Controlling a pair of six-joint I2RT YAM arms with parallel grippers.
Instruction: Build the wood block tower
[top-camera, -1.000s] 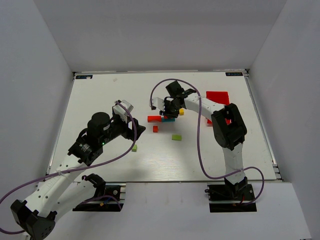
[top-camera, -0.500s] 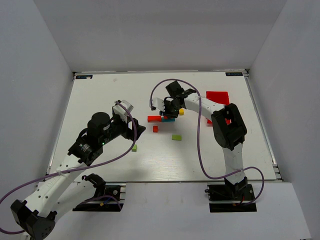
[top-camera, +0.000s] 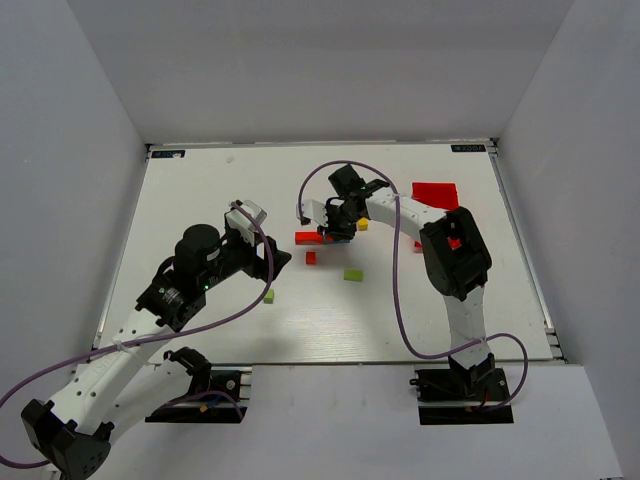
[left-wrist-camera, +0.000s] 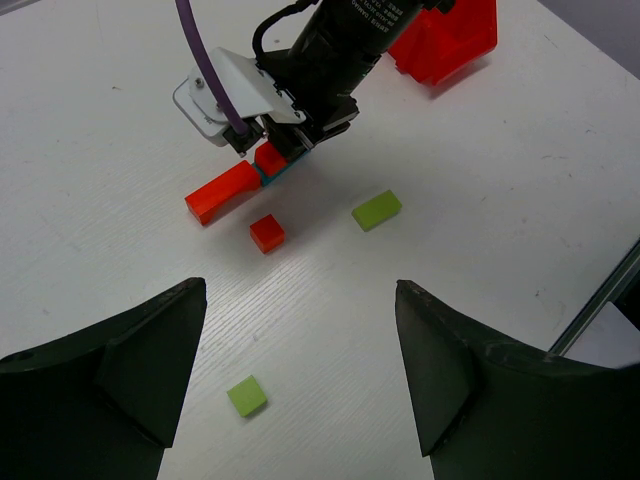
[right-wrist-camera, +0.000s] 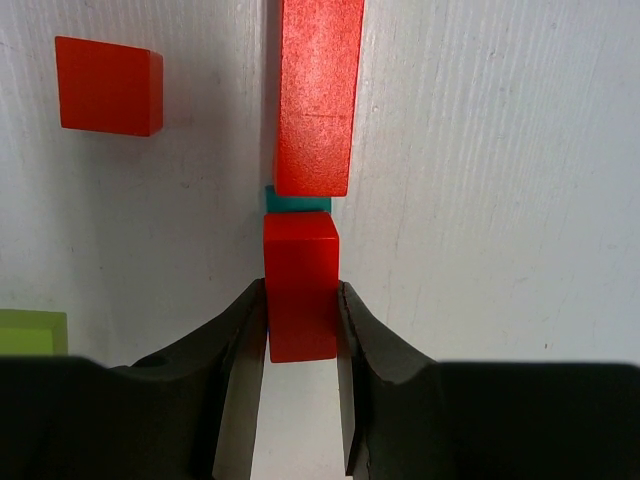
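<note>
The right gripper (top-camera: 338, 225) has slid slightly toward the table's (top-camera: 200, 180) left edge since a second ago, now covering most of the teal bar (right-wrist-camera: 297, 200). Nearest the arms, the left gripper (left-wrist-camera: 300, 340) is hovering with its jaws spread wide and gripping nothing. Just beyond it a lime-green cube (left-wrist-camera: 246, 395) is lying alone. Farther on, a red cube (left-wrist-camera: 266, 233) and a lime-green block (left-wrist-camera: 376, 210) are sitting apart on the middle of the table. Behind them the tower (top-camera: 318, 238) is sitting low: a long red bar (left-wrist-camera: 222, 191) is lying end to end with the short red block (right-wrist-camera: 300, 265), which the right gripper's jaws are pinching by both sides. That block is possibly resting on the teal bar. A yellow block (top-camera: 362, 225) is sitting just beside them. A red tray (top-camera: 436, 195) is standing near the far right corner.
</note>
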